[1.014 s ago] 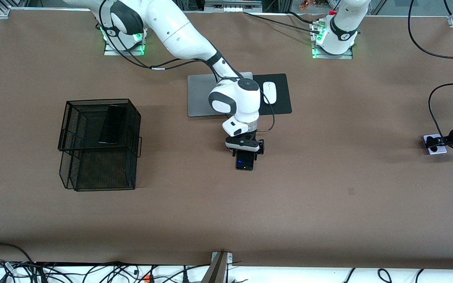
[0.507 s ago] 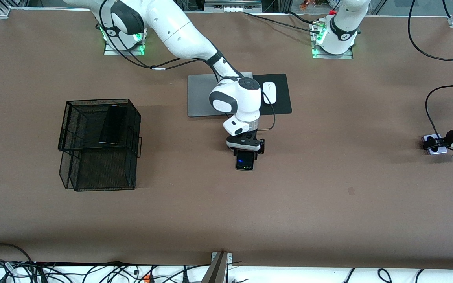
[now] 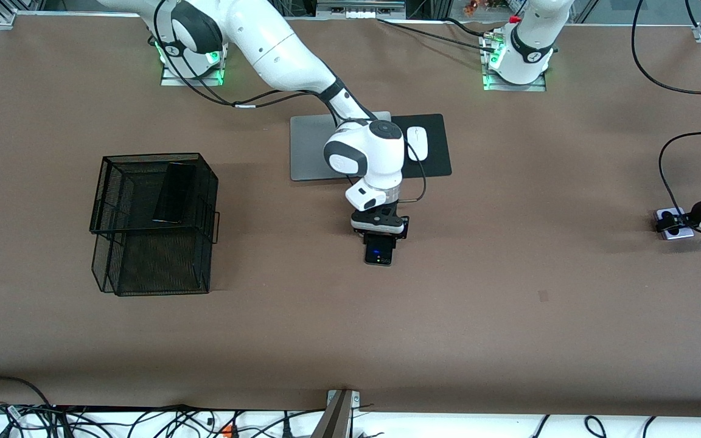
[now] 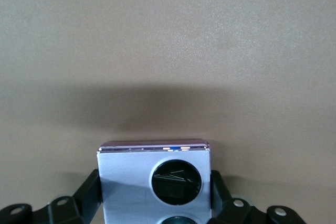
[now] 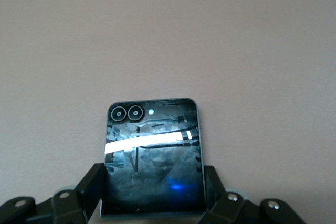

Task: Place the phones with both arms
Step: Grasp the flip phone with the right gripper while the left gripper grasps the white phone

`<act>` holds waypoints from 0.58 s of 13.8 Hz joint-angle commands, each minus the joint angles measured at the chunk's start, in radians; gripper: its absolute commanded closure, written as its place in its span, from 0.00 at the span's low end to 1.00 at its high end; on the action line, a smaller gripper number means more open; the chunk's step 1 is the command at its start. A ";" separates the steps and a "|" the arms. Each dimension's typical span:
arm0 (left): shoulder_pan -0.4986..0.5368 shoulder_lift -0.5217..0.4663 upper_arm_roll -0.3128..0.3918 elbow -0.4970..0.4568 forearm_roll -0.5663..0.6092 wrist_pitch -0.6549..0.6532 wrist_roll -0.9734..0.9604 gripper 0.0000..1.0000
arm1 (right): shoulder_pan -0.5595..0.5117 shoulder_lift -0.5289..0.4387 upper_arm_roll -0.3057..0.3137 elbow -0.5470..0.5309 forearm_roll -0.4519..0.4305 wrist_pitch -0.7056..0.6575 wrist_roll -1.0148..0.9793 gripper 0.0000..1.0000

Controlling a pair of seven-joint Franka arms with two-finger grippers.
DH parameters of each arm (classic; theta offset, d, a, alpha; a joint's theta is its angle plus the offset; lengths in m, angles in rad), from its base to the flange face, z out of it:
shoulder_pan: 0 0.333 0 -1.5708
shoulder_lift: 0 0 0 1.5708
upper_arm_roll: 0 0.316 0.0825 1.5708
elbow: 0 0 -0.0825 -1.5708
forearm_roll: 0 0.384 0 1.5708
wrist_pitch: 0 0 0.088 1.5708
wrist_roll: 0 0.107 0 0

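The right gripper (image 3: 380, 238) is sitting low at the middle of the table, just nearer the front cam than the laptop (image 3: 311, 147). Its two fingers (image 5: 90, 190) are pinching the small black folded phone (image 3: 378, 249) by its sides. The right wrist view is showing the fingers touching both edges of that phone (image 5: 152, 156), w/ the table right under it. So I think this phone is being grabbed, not lifted yet.

The left gripper (image 3: 669, 223) is down at the left arm's end of the table. It is pinching the small lilac-white phone (image 3: 673, 224) the same way, one finger (image 4: 86, 195) on each side. In the left wrist view the phone (image 4: 131, 182) is showing one round black lens fully and a bit of a 2nd one. It looks like it is lying on the table too.

Step in hand, my guess: both arms are gripping a phone each, abt to pick up. Next move probably needs a straight lift w/ a firm squeeze, since the phones are thin and slippery, then a carry toward the black mesh basket (image 3: 98, 201) near the right arm's end.

Counting:
- phones: 3. The long black phone (image 3: 174, 193) is already lying in the basket's top tray.
- baskets: 1
- laptops: 1
- white mouse (image 3: 417, 143): 1, on 1 black mat (image 3: 439, 146) beside the laptop
- arms: 2, grippers: 2
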 commanded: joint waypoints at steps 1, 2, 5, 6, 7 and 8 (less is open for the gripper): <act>0.001 -0.022 -0.013 0.015 0.027 -0.042 0.004 0.39 | -0.007 -0.035 0.014 0.030 0.000 -0.109 -0.068 0.46; 0.000 -0.034 -0.015 0.015 0.027 -0.071 0.001 0.39 | -0.013 -0.066 0.029 0.030 0.007 -0.153 -0.113 0.46; -0.031 -0.095 -0.031 0.045 0.015 -0.232 -0.013 0.39 | -0.050 -0.166 0.055 0.029 0.116 -0.271 -0.254 0.46; -0.045 -0.098 -0.038 0.088 0.013 -0.318 -0.018 0.39 | -0.065 -0.198 0.055 0.029 0.154 -0.322 -0.317 0.46; -0.066 -0.098 -0.047 0.142 0.010 -0.408 -0.018 0.39 | -0.082 -0.235 0.055 0.024 0.188 -0.363 -0.380 0.46; -0.092 -0.098 -0.047 0.196 0.009 -0.505 -0.021 0.40 | -0.103 -0.275 0.054 0.006 0.222 -0.414 -0.436 0.46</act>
